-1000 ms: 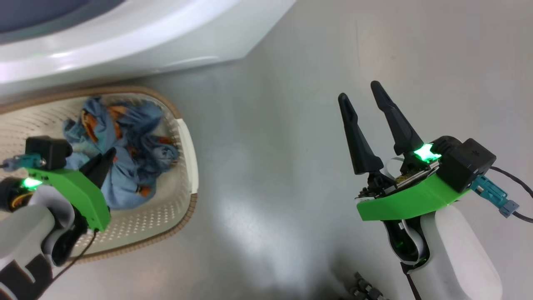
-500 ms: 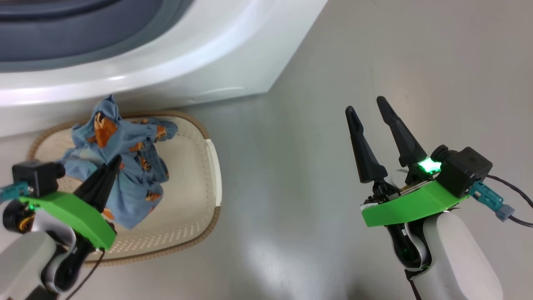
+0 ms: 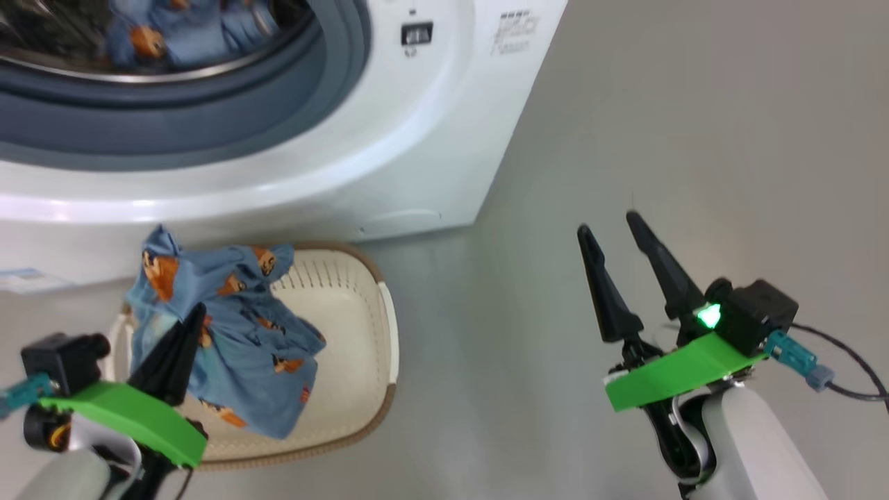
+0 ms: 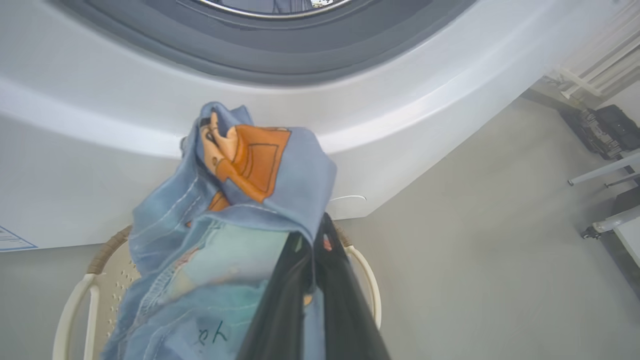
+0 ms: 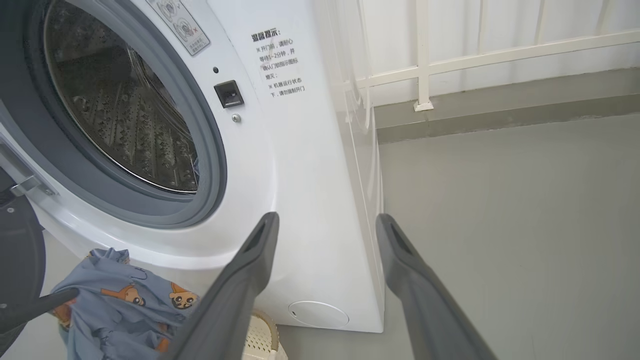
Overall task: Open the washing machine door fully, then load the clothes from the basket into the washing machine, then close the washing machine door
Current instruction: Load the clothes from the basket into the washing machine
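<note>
In front of the washing machine (image 3: 430, 139), at the near left of the floor, the left gripper (image 3: 196, 319) has its two dark fingers pressed together on the clothes (image 3: 236, 326). A second ago that blue, bear-printed cloth lay bunched in the basket (image 3: 385, 326) with the fingers sunk in it. Now it has been drawn up and hangs in a long fold, its top bunch level with the machine's lower front panel and its hem trailing down inside the basket. The head camera has tipped up as well, which is why the grey gasket (image 3: 208, 118) and the mouth of the drum (image 5: 125, 100) have come into sight; the machine itself has not moved.

The right gripper (image 3: 606, 226) has risen a little, still over bare floor to the right, its fingers spread wide and empty.

The dark round edge at the left of the right wrist view, below the hinge, looks like the washing machine door (image 5: 17, 255) swung open, so the first step seems done. Blue cloth already shows far inside the drum in the head view. Loading is therefore under way, and this piece looks like one of the last. The basket floor to the right of the hanging cloth is bare, though what lies beneath it is hidden. The cloth must go higher and farther in to clear the gasket lip without its hem dragging
</note>
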Tool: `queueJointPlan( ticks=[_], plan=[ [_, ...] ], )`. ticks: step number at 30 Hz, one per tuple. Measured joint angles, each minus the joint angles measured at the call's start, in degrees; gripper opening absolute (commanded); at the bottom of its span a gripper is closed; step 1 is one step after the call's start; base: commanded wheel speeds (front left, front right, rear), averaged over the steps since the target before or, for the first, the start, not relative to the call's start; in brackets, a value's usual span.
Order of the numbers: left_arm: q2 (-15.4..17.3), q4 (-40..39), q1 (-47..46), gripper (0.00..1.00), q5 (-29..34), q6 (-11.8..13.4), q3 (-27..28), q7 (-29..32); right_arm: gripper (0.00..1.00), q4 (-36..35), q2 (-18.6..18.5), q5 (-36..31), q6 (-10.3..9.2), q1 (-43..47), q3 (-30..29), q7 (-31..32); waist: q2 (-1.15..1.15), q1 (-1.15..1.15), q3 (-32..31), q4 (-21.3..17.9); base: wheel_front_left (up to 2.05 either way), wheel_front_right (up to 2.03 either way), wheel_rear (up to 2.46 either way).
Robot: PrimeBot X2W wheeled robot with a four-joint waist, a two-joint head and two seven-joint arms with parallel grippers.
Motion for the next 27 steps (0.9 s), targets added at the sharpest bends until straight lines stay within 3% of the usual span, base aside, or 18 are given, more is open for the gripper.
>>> queueJointPlan(
  ticks=[14, 27],
  plan=[
    [-6.7, -6.2, 9.5, 0.00, 9.4, 2.1, 13.4, 0.0, 1.00, 2.8, 0.0, -1.5, 0.00, 4.0, -1.8, 0.0, 0.00, 0.00, -10.9, 2.3, 0.00, 0.00, 0.00],
    [-10.6, -13.1, 14.8, 0.00, 16.5, 4.6, 19.1, 0.0, 1.00, 4.2, -1.0, -1.8, 0.00, 7.7, -2.8, 0.0, 0.00, 0.00, -18.9, 3.6, 0.00, 0.00, 0.00]
  ],
)
